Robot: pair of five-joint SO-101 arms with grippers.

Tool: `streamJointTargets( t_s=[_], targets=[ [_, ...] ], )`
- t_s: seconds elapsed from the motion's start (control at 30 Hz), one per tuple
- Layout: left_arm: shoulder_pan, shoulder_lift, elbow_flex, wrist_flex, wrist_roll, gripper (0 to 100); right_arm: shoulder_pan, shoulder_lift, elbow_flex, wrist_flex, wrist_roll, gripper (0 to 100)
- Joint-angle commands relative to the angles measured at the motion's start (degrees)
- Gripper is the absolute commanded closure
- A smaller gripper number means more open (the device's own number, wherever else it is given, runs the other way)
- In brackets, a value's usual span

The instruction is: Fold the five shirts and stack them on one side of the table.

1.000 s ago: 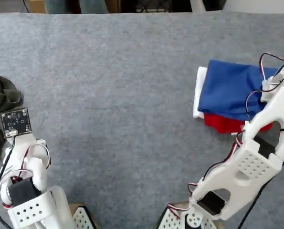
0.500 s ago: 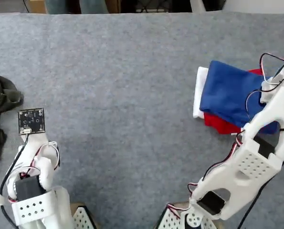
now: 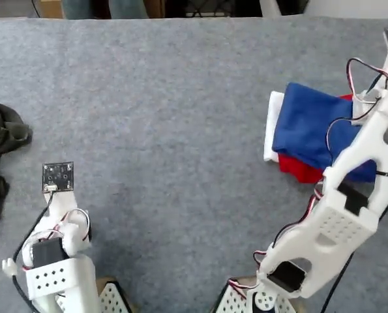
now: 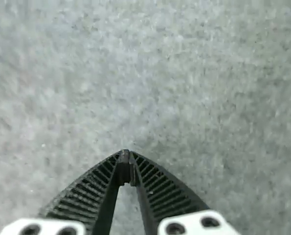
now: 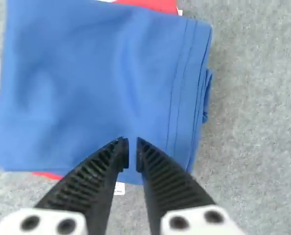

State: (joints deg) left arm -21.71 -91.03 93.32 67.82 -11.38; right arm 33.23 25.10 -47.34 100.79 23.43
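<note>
Left gripper (image 4: 125, 156) withdrawn from dark shirt (image 3: 1, 132), tips together; right gripper (image 5: 129, 143), barely parted, above blue shirt (image 5: 86, 83).

**Left arm pulls away**

The left arm (image 3: 53, 222) slides back from the dark green shirt (image 3: 3, 134), toward its own base. The right arm (image 3: 350, 195) stretches a little farther over the blue shirt (image 3: 304, 130).

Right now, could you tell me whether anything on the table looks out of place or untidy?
A dark green shirt lies crumpled at the left edge of the table, far from the stack on the right. That stack is uneven too: the white shirt and red shirt stick out from under the blue shirt.
</note>
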Motion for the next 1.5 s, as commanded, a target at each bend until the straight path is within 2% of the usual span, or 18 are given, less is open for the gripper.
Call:
streamJointTargets(
  t_s=[0.0, 0.23, 0.3, 0.5, 0.77, 1.1, 1.47],
  targets=[
    [0.75, -0.53, -0.57, 0.18, 0.09, 97, -2.9, -8.48, 4.35, 0.35, 0.18, 98.4],
    [0.66, -0.62, -0.66, 0.0, 0.44, 97, -7.65, -19.47, 17.27, 0.09, 0.26, 98.4],
    [0.75, -1.76, -1.1, 0.18, 2.73, 97, -8.88, -21.76, 20.35, 0.09, 0.35, 98.4],
    [0.75, -13.71, -0.31, 0.35, 4.84, 97, -13.1, -28.97, 28.09, 0.0, 0.35, 98.4],
    [0.57, -13.1, 0.84, 0.35, 5.19, 97, -19.52, -40.57, 39.69, -0.53, 0.35, 98.4],
    [0.22, -13.1, 3.47, 0.0, 4.84, 97, -27.52, -57.01, 61.85, -9.14, 0.35, 98.4],
    [0.22, -13.01, 3.91, 0.35, 4.92, 97, -35.16, -73.89, 95.25, -26.64, 0.35, 98.4]
  ],
)
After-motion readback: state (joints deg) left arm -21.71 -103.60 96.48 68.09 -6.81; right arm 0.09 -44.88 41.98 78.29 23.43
